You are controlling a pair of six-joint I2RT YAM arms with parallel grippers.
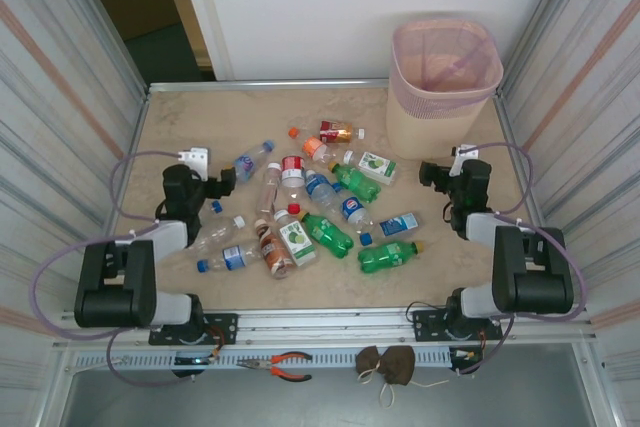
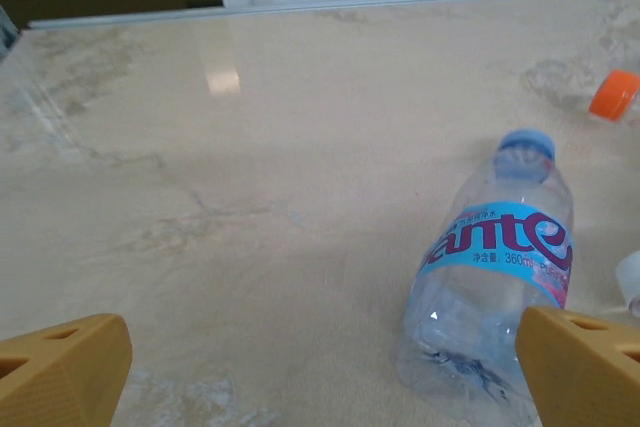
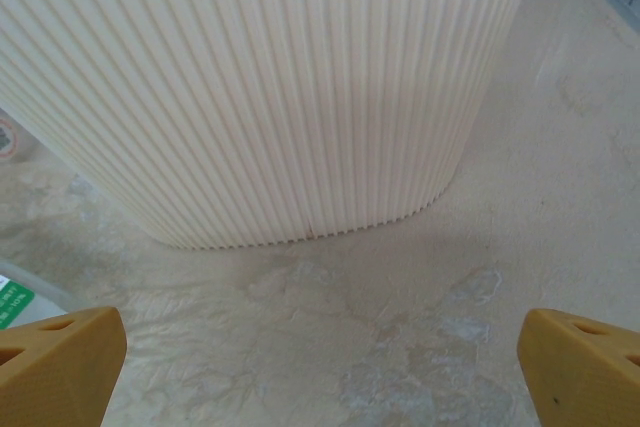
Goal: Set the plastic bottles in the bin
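Observation:
Several plastic bottles lie scattered mid-table: green ones (image 1: 388,255) (image 1: 328,233), a brown one (image 1: 272,250), clear ones (image 1: 230,257). The pale pink bin (image 1: 445,82) stands upright at the back right. My left gripper (image 1: 222,185) sits left of the pile, open and holding nothing. In the left wrist view the left gripper (image 2: 325,367) spans bare table, and a clear blue-labelled, blue-capped bottle (image 2: 495,267) lies by its right fingertip (image 2: 585,362). My right gripper (image 1: 432,173) is open just in front of the bin. Close ahead of the right gripper (image 3: 320,367) is the bin's ribbed lower wall (image 3: 280,77).
Corrugated panels wall in the table on the left and right, and a white wall closes the back. An orange bottle cap (image 2: 614,94) shows at the back of the pile. Orange-handled pliers (image 1: 285,365) and a dark pouch (image 1: 388,365) lie on the front ledge below the arm bases.

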